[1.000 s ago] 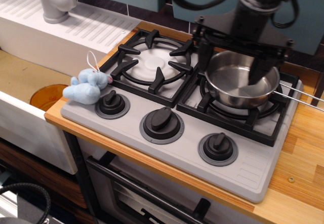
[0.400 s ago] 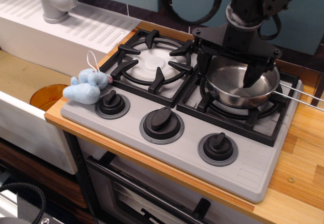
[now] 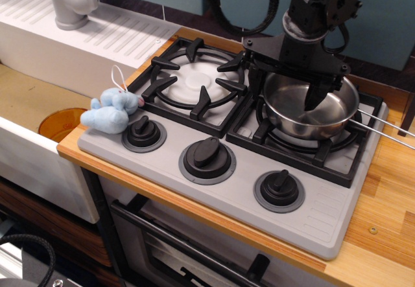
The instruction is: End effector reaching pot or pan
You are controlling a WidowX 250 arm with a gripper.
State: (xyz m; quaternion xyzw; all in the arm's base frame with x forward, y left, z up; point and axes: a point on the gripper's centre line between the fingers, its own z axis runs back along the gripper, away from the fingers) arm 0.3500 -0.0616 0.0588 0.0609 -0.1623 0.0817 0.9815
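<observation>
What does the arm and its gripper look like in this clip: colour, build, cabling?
The gripper is all black metal: a wide flat bracket dotted with bolt heads, with two narrow jaws pointing down from it. Above sits a chunky black wrist housing, and thick black cables loop behind it. No markings or labels are readable.

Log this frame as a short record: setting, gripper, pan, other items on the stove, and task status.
setting: grey two-burner toy stove set in a wooden counter, three black knobs along the front
gripper: black gripper above the right burner, fingers wide apart, one outside the pan's left wall, one inside the bowl
pan: shiny steel pan on the right grate, wire handle pointing right
other items: blue plush toy at the stove's left edge; white burner plate on the left
task status: gripper at the pan, not closed on it
</observation>
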